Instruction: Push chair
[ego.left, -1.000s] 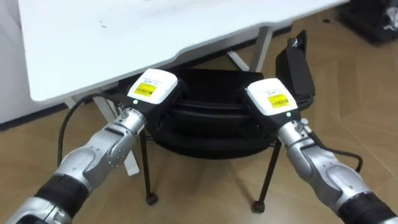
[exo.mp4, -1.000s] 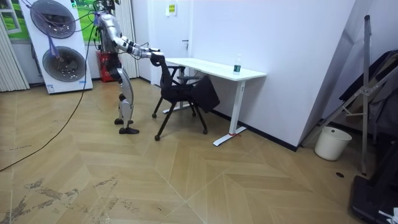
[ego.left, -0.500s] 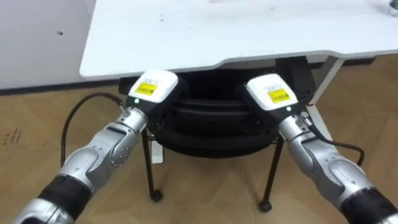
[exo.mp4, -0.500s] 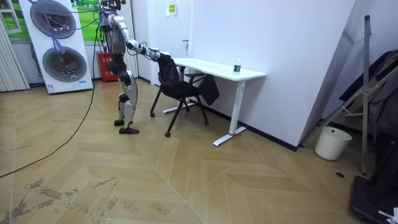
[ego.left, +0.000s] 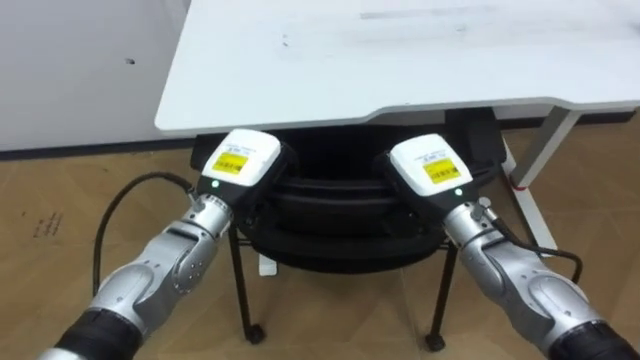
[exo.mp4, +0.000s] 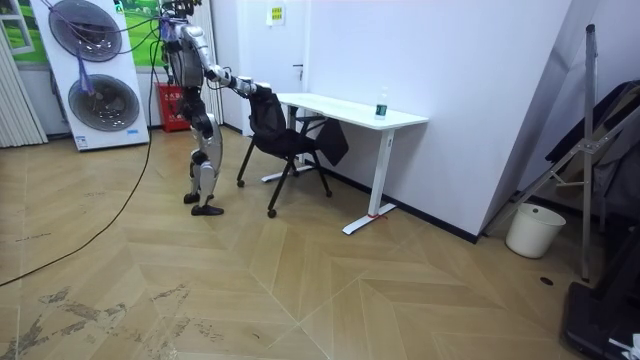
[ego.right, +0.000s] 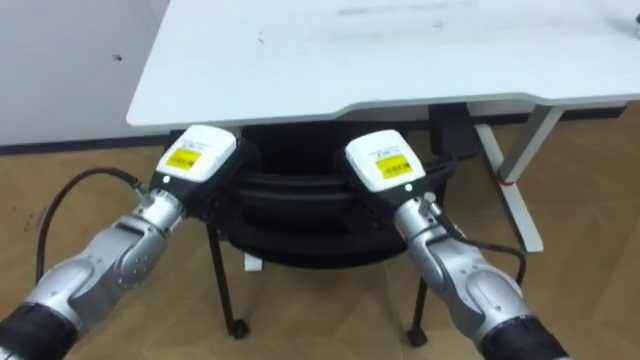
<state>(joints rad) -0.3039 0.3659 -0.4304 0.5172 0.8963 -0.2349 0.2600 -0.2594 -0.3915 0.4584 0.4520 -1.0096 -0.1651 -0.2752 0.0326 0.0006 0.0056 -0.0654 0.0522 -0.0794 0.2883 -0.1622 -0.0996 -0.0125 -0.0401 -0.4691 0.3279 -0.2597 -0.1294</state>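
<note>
No legible text found. Yellow label on back of left hand: dark print, too small to read. Second yellow label on back of right hand: likewise unreadable. Yellow notice near top edge of white wall, room view: wording not made out.

The near edge of the desk overhung the chair, closing the way just ahead of the left hand and right hand. The desk's white leg barred its right side; open floor lay left of the desk.
</note>
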